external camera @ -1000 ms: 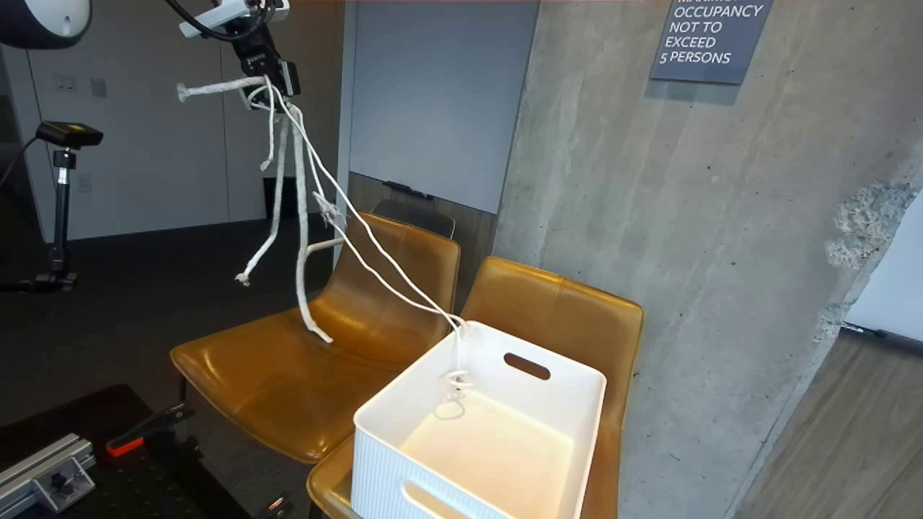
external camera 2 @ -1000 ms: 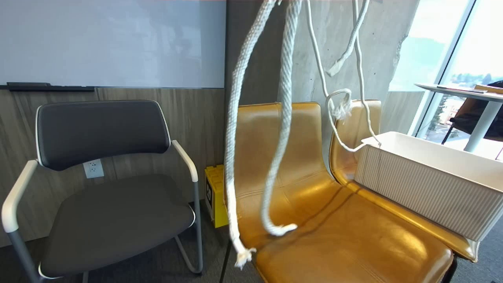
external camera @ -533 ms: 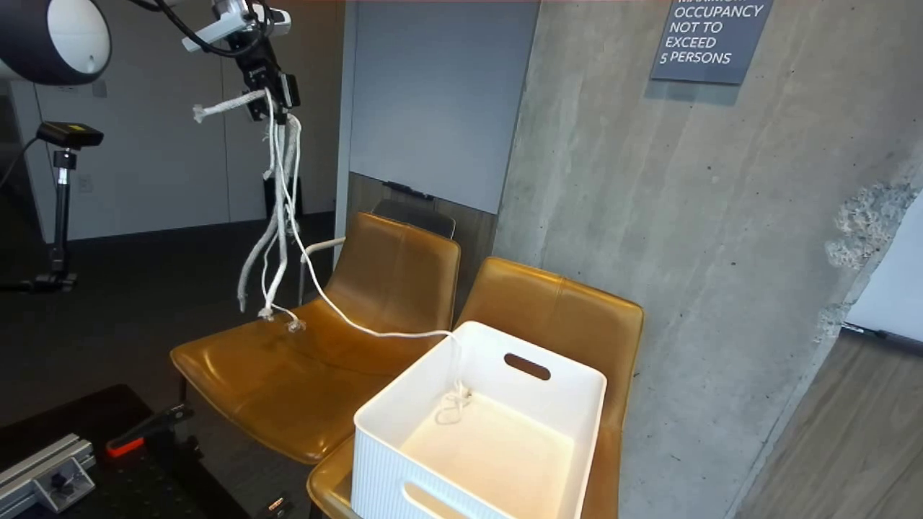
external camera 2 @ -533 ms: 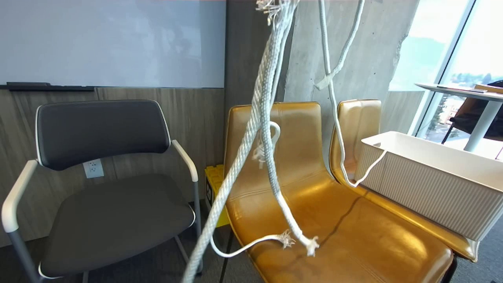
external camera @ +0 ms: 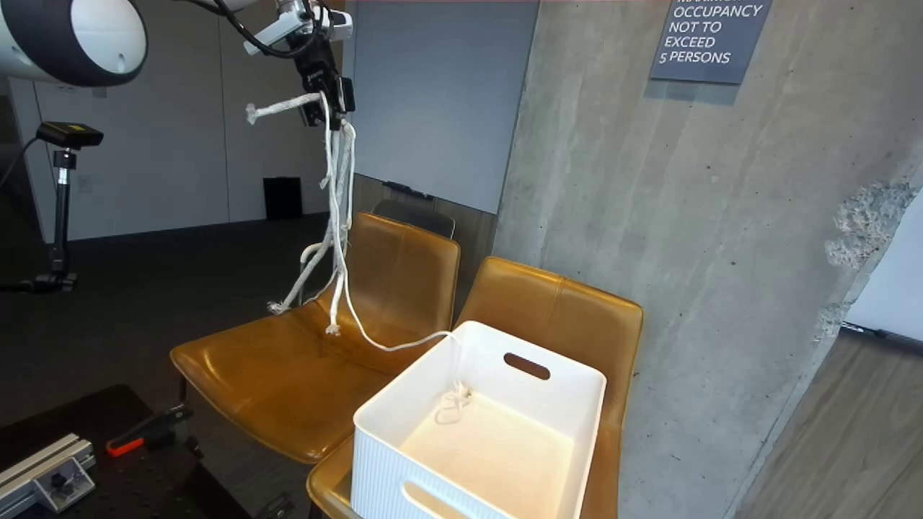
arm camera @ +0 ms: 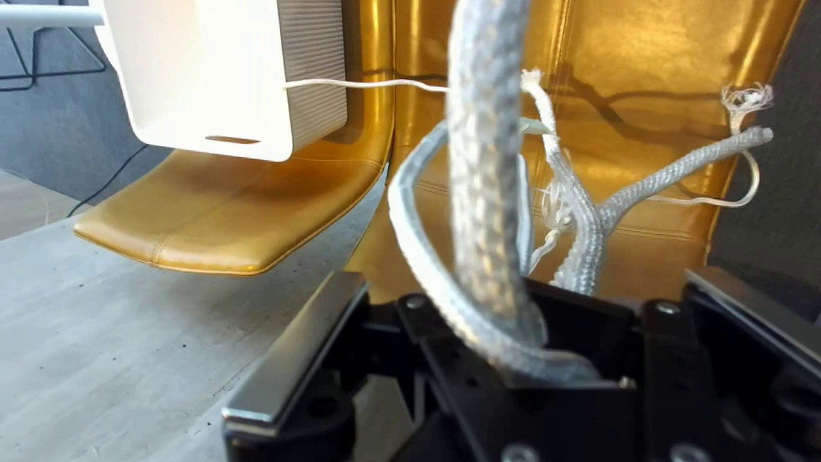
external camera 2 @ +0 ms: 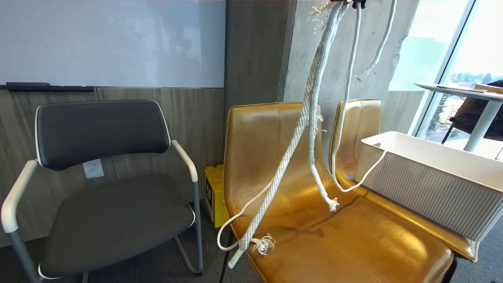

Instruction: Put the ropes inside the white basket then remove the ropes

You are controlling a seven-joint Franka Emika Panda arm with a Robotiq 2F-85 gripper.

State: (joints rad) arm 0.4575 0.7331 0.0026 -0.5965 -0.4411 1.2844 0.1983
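My gripper (external camera: 336, 121) is shut on the cream-white ropes (external camera: 339, 194). It holds them high above a tan chair seat. Thick and thin ends dangle over that seat in both exterior views, with frayed ends low down (external camera 2: 314, 157). One thin cord sags and runs over the far left corner rim of the white basket (external camera: 497, 454). Its small coil (external camera: 452, 405) lies inside on the basket's floor. In the wrist view, the jaws (arm camera: 564, 314) have rope between them and a thick rope (arm camera: 487, 160) sticks up in front of the camera. The basket (arm camera: 199, 83) is at upper left there; its rim edge touches the cord.
The basket stands on a second tan chair (external camera: 562, 295), beside the first tan chair (external camera: 288, 382). A concrete pillar (external camera: 692, 216) rises behind. A grey chair (external camera 2: 114, 220) stands to one side. A camera on a post (external camera: 65, 135) and a dark table with a clamp (external camera: 144, 436) are nearby.
My gripper has come lower and moved right, toward the basket side, in an exterior view. The taut cords to the basket have slackened; one still reaches it. The dangling ends have swung.
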